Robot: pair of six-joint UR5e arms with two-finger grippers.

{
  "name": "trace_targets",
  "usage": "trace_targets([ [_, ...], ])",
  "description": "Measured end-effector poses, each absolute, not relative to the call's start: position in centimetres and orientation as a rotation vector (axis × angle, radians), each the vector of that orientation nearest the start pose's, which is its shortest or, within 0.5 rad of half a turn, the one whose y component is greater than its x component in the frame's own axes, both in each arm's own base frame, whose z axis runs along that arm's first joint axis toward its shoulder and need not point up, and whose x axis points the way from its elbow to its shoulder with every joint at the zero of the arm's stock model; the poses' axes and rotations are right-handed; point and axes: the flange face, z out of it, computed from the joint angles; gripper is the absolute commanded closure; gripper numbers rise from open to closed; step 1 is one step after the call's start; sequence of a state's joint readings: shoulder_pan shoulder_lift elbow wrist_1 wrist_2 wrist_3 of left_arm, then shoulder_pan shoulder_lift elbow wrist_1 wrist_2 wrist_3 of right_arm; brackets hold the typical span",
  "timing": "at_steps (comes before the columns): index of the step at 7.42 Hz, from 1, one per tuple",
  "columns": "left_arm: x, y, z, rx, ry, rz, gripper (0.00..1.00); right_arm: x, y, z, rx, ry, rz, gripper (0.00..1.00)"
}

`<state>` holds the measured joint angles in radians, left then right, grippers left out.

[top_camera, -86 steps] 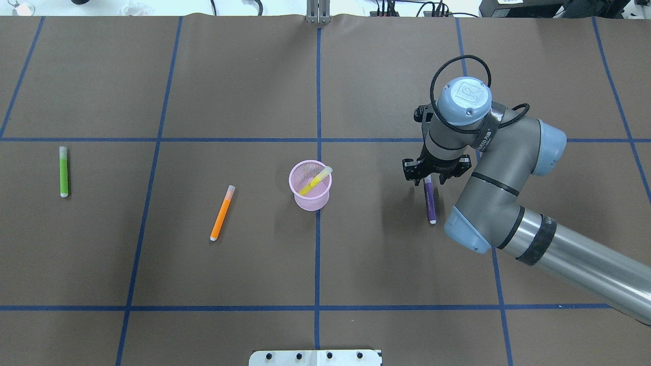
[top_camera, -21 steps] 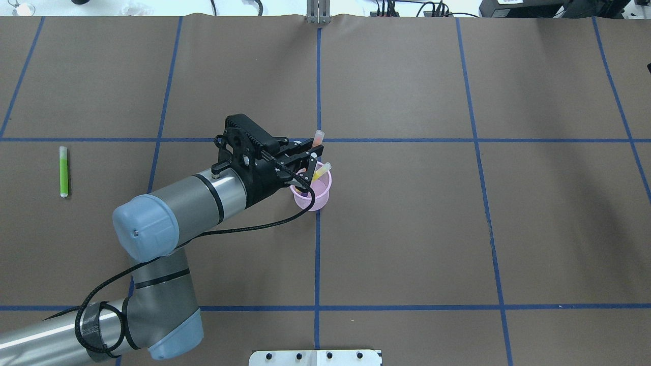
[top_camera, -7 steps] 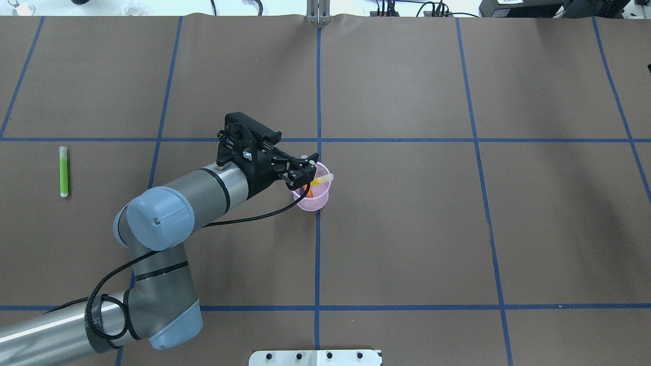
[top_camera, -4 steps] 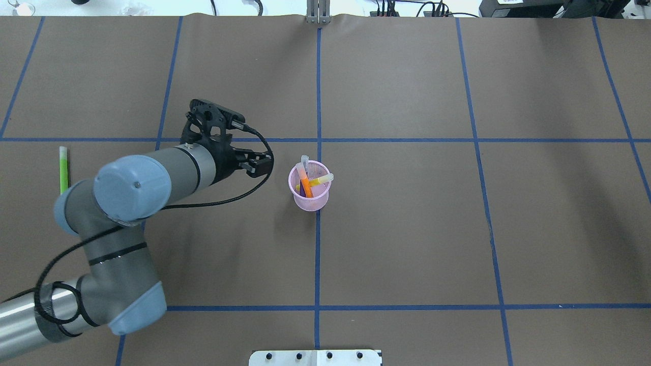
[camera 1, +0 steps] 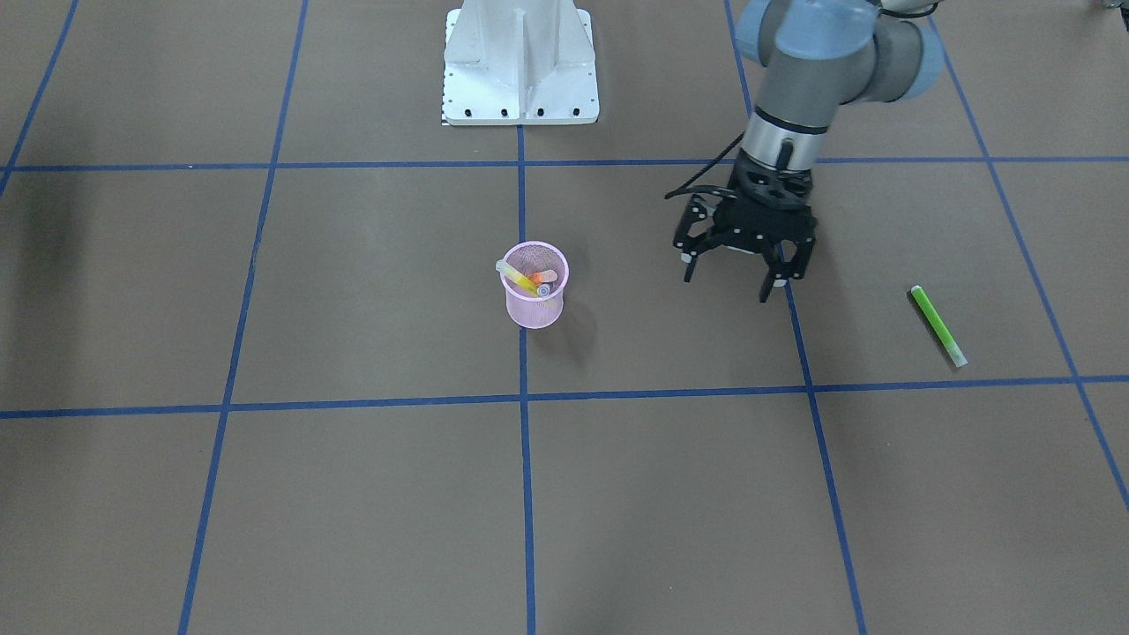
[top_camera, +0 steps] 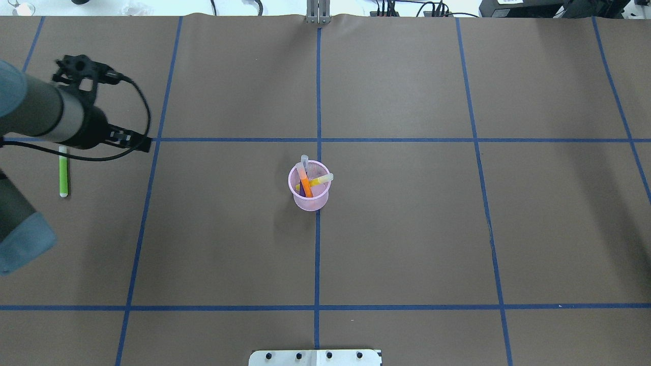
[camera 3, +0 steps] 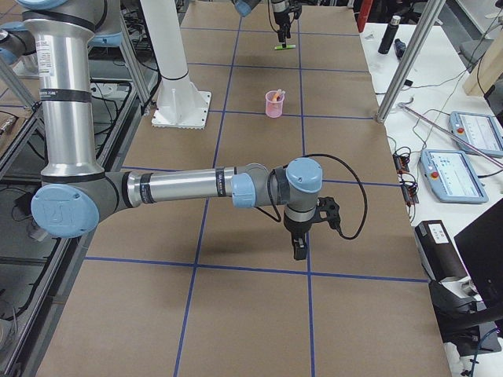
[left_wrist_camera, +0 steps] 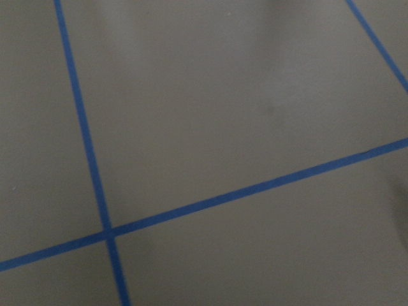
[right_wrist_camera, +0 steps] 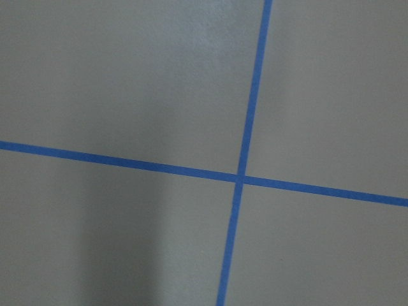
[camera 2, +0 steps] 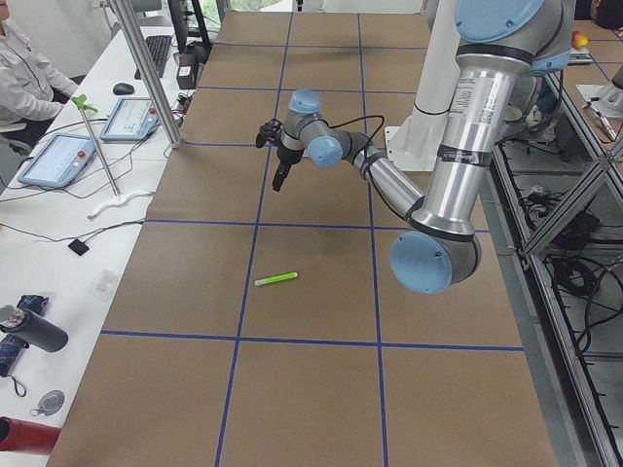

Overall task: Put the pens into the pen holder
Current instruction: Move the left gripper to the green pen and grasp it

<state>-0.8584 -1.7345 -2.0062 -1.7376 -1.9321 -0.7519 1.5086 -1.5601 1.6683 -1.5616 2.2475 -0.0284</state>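
Now that left fingers (camera 1: 778,275) have withdrawn from pen holder (top_camera: 311,201), spread wide, right fingers (camera 3: 299,250) unclear

Pink pen holder (camera 3: 273,104) near white base (camera 3: 189,107)

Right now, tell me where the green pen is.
The green pen lies flat at the overhead view's far left, near the open left gripper, far from the pen holder.

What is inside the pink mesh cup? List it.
The pen holder holds an orange pen, a yellow pen and a purple pen, the last mostly covered by the orange one. Their bottom ends are hidden.
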Motion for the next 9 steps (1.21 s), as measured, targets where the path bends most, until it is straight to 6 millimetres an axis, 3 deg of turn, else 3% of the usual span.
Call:
trace_targets([
  [1,24.5,-45.4,38.8,0.278,0.733,0.069,0.00,4.3,-50.2,61.8,0.095,-0.673,-0.133,0.00],
  [3,22.1,-45.7,43.4,0.186,0.685,-0.048,0.06,4.5,-49.5,63.1,0.075,-0.670,-0.131,0.00],
  [5,21.8,-47.1,47.8,0.094,0.643,-0.147,0.18,4.9,-48.9,64.6,0.047,-0.672,-0.109,0.00],
  [9,21.5,-51.2,55.1,-0.017,0.713,-0.200,0.22,5.0,-48.7,65.0,0.034,-0.718,-0.092,0.00],
])
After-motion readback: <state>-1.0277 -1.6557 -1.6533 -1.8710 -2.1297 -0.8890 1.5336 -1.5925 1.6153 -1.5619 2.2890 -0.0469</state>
